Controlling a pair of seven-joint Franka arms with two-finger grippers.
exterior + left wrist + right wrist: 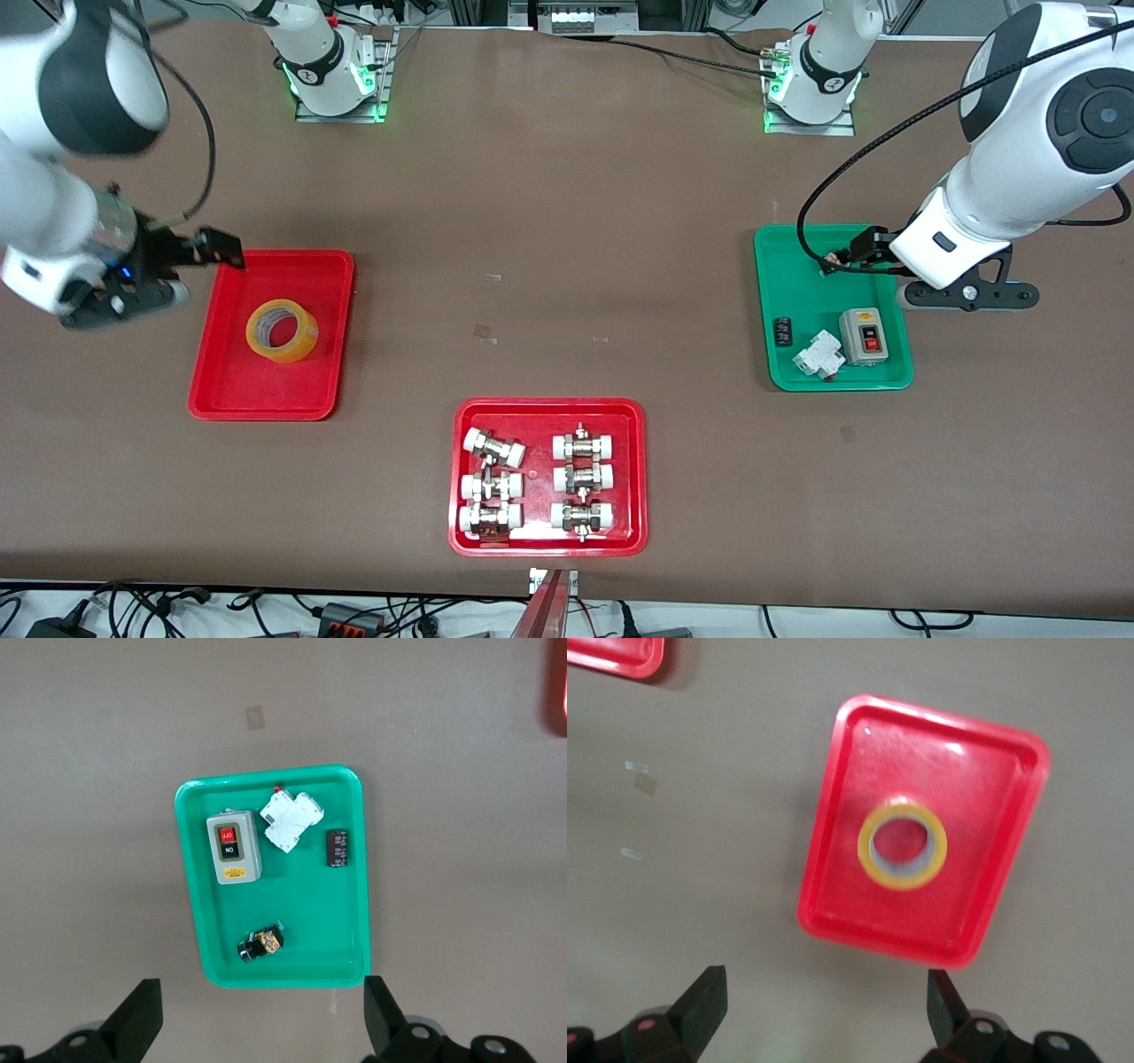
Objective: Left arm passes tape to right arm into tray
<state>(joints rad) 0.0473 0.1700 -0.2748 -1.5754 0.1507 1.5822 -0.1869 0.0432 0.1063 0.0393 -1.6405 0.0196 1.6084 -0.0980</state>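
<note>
The tape (pixel 282 330), a yellowish roll with a white core, lies flat in the plain red tray (pixel 229 390). The right wrist view shows the tape (pixel 903 848) near the middle of that tray (pixel 850 904). My right gripper (pixel 133 301) is open and empty, up in the air over the table beside the tray, toward the right arm's end; its fingers hold nothing in the right wrist view (pixel 826 983). My left gripper (pixel 970 297) is open and empty over the edge of the green tray (pixel 797 266); in the left wrist view (pixel 261 992) that tray is near the middle.
The green tray holds a grey switch box (pixel 864 337), a white breaker (pixel 819 354) and a small black part (pixel 783 330). A wider red tray (pixel 549 409) of white-capped metal fittings sits nearer the front camera, mid-table.
</note>
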